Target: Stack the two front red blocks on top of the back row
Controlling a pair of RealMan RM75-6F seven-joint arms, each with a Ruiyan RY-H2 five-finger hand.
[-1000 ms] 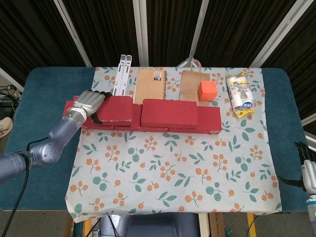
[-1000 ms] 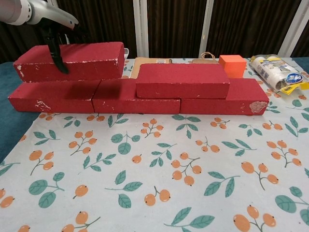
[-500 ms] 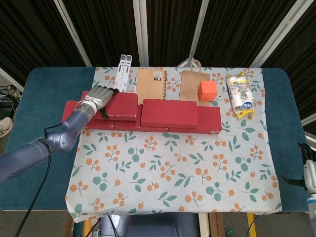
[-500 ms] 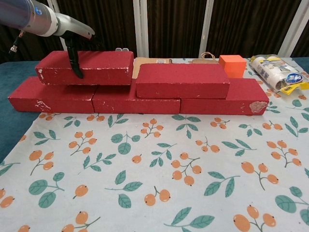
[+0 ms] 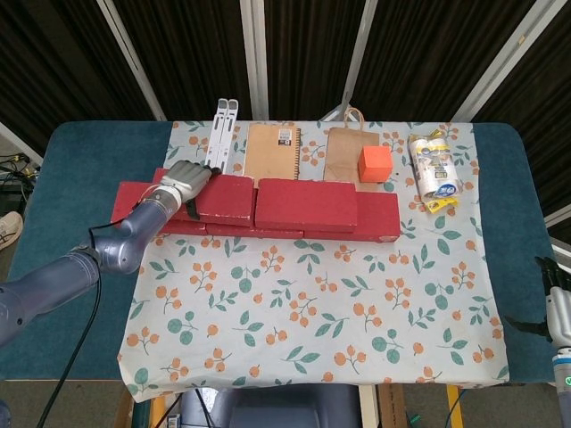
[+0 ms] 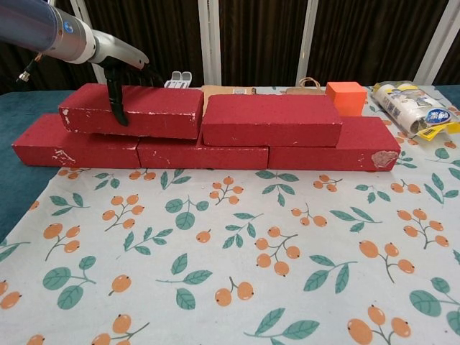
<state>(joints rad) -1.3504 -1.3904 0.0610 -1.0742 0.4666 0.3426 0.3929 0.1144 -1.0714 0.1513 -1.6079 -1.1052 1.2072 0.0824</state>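
The back row (image 6: 208, 152) of red blocks lies across the patterned cloth. Two more red blocks sit on top of it: the left one (image 5: 221, 197) (image 6: 136, 111) and the right one (image 5: 305, 204) (image 6: 272, 119), almost end to end. My left hand (image 5: 183, 181) (image 6: 115, 68) grips the left upper block at its left end, fingers over the top and a thumb down its front face. My right hand (image 5: 559, 312) hangs low at the table's right edge, away from the blocks; its fingers are partly cut off by the frame.
Behind the blocks lie a white folding stand (image 5: 220, 134), a brown notebook (image 5: 273, 153), a paper bag (image 5: 349, 152) with a small orange cube (image 5: 375, 162) on it, and a wrapped pack of rolls (image 5: 433, 168). Bare teal table (image 5: 71, 232) flanks the cloth.
My left hand has carried the left upper block down and to the right over the back row until it nearly meets the right upper block. My right hand has barely moved.
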